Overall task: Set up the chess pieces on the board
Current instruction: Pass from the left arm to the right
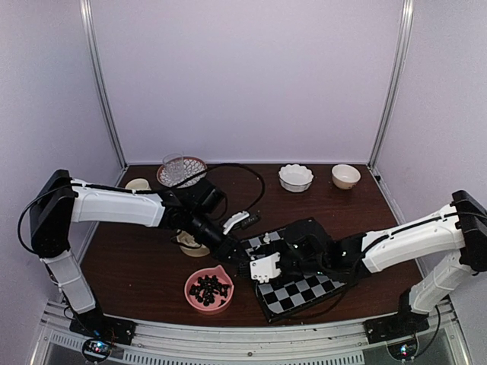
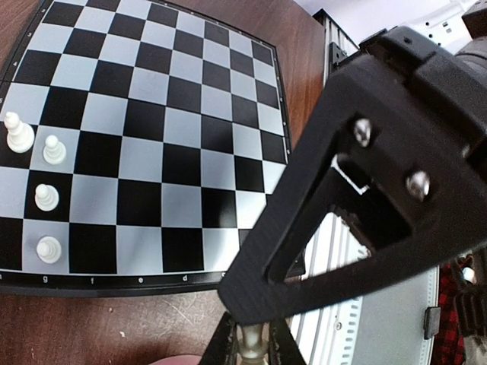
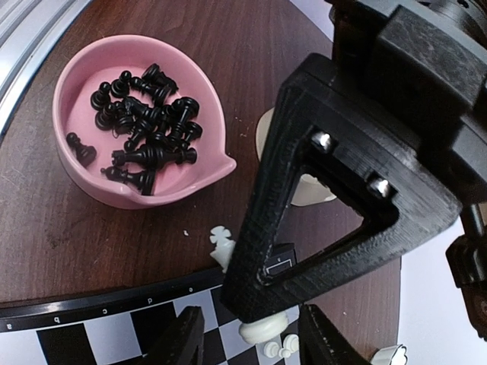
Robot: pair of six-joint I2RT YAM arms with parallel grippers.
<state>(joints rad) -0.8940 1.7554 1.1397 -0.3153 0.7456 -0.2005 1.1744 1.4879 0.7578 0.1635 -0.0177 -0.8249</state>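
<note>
Cream chessman (image 2: pixel 254 346) pinched by the left gripper (image 2: pixel 253 353), nine o'clock of the board (image 2: pixel 175 99). The right gripper (image 3: pixel 255 338) hangs spread, pink bowl (image 3: pixel 76 181) at its eight o'clock.

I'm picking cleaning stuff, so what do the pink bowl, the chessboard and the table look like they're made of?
Pink bowl: likely glazed ceramic or glossy plastic; smooth, thick rim, soft sheen.
Chessboard: probably printed plastic or card; flat, crisp squares, printed letters along the edge.
Table: dark wood or wood-look laminate; visible grain, light scratches.
</note>
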